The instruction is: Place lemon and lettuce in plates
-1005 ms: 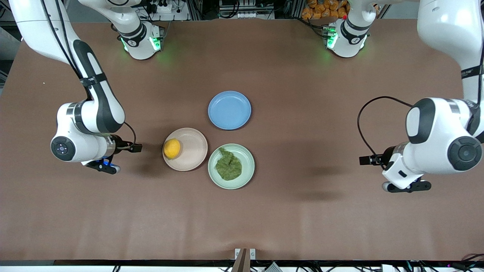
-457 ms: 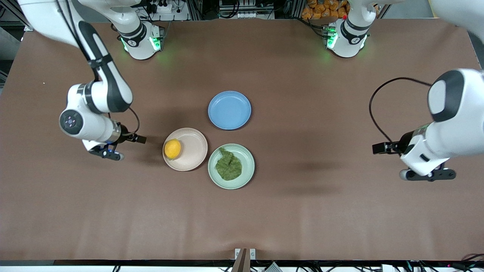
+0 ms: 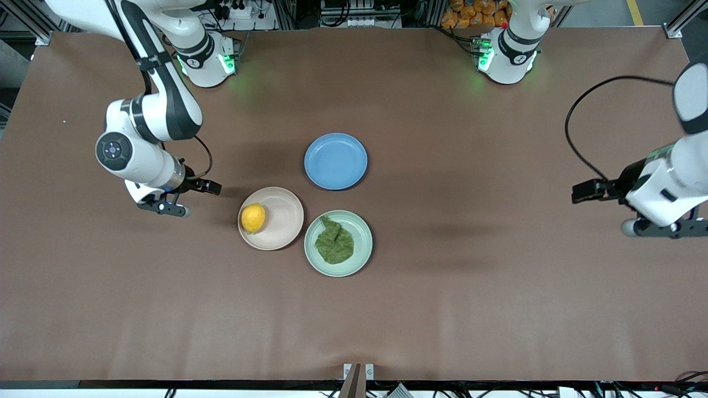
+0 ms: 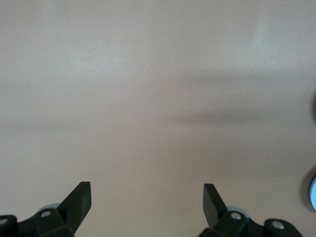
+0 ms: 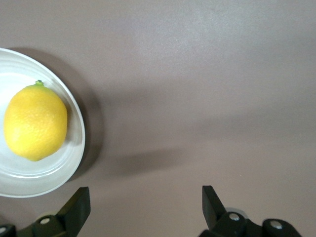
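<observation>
front view, lemon: we see the lemon (image 3: 253, 217) already on the beige plate (image 3: 279, 221), close to the rim at the right arm's end.
front view, lettuce: the lettuce (image 3: 334, 242) lies in the green plate (image 3: 362, 237), roughly in the middle; both plates sit nearer the camera than the blue plate (image 3: 336, 161), which holds nothing.
front view, right gripper: the right gripper (image 3: 166, 207) hangs over bare table (image 3: 442, 309), beside the beige plate toward the right arm's end; holds nothing.
front view, left gripper: the left gripper (image 3: 666, 228) is over the table's left-arm end, well apart from all plates.
front view, nearer arm: right arm is much nearer the lemon; left arm is the one on the lettuce's side, but far off.
front view, task state: we judge both items placed, nothing left to pick.
left wrist view, fingers: fingers (image 4: 79, 200) spread wide, only bare table between them; a sliver of plate rim at the edge.
right wrist view, fingers: fingers (image 5: 78, 206) spread wide, empty.
right wrist view, lemon: lemon (image 5: 35, 122) lies off to one side of the fingers, not between them, long axis running roughly along the plate's rim (image 5: 78, 143).
</observation>
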You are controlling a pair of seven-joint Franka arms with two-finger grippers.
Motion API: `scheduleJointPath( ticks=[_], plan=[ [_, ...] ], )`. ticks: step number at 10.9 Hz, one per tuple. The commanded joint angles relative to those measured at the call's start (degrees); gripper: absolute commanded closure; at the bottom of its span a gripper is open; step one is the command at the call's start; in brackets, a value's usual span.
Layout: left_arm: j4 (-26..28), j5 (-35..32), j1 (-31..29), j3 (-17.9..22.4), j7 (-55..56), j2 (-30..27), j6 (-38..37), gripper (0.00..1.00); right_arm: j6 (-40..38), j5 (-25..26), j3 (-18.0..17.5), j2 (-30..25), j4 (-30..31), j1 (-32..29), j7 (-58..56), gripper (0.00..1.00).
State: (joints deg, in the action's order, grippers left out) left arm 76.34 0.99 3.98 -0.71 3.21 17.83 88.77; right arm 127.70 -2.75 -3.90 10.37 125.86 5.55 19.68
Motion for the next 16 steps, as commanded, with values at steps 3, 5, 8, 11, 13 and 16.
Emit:
scheduleJointPath(
  ticks=[3, 5, 8, 11, 13, 16],
  plan=[
    [8.0, -0.6, -0.1, -0.4, -2.2, -9.8, -0.8, 0.00, -3.0, 1.0, 0.1, -5.8, 2.6, -2.4, -3.2, 0.00],
    [10.0, 0.6, -0.3, -0.6, -2.4, -12.5, -0.8, 0.00, -4.4, 1.0, 0.1, -6.8, 2.6, -3.1, -3.8, 0.00],
    [12.6, 0.7, -0.2, -0.6, -2.4, -15.3, -0.8, 0.00, -5.4, 1.0, 0.1, -8.4, 3.2, -3.1, -3.9, 0.00],
    [12.4, 0.7, 0.1, -0.6, -1.8, -14.9, -0.5, 0.00, -5.5, 1.0, 0.1, -10.3, 4.1, -3.1, -3.9, 0.00],
    [11.9, 0.6, 0.6, -0.7, -1.1, -14.5, -0.5, 0.00, -5.6, 0.9, -0.1, -10.5, 1.2, -2.7, -4.6, 0.00],
    [11.7, 0.7, 0.9, -0.7, -1.0, -13.6, -0.2, 0.00, -15.1, 0.9, 0.0, -10.3, -8.0, -3.1, -7.6, 0.00]
  ],
)
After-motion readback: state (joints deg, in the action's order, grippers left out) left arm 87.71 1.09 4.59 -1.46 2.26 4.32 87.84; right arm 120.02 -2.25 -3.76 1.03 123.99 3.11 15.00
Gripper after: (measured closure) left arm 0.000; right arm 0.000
